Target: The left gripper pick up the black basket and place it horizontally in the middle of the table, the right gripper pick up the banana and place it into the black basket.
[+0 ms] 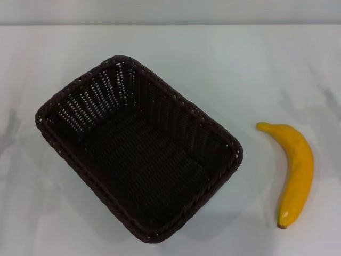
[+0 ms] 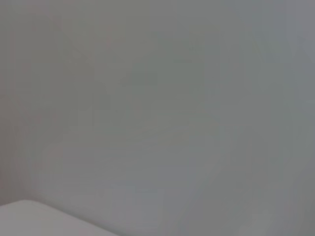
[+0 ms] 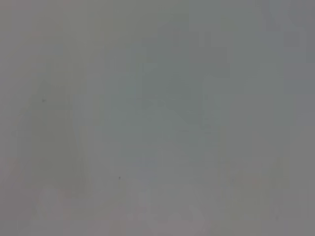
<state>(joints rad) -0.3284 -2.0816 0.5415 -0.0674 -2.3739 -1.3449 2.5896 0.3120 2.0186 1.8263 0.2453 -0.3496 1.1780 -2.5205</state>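
The black basket (image 1: pixel 136 144) stands on the white table (image 1: pixel 256 69) left of centre in the head view. It is empty and turned diagonally, one corner toward the far side. The yellow banana (image 1: pixel 296 170) lies on the table to the basket's right, apart from it, brown tip toward the near edge. Neither the left gripper nor the right gripper shows in any view. The right wrist view shows only a plain grey surface.
The table's far edge (image 1: pixel 170 24) runs across the top of the head view. A pale corner (image 2: pixel 34 219) shows in the left wrist view.
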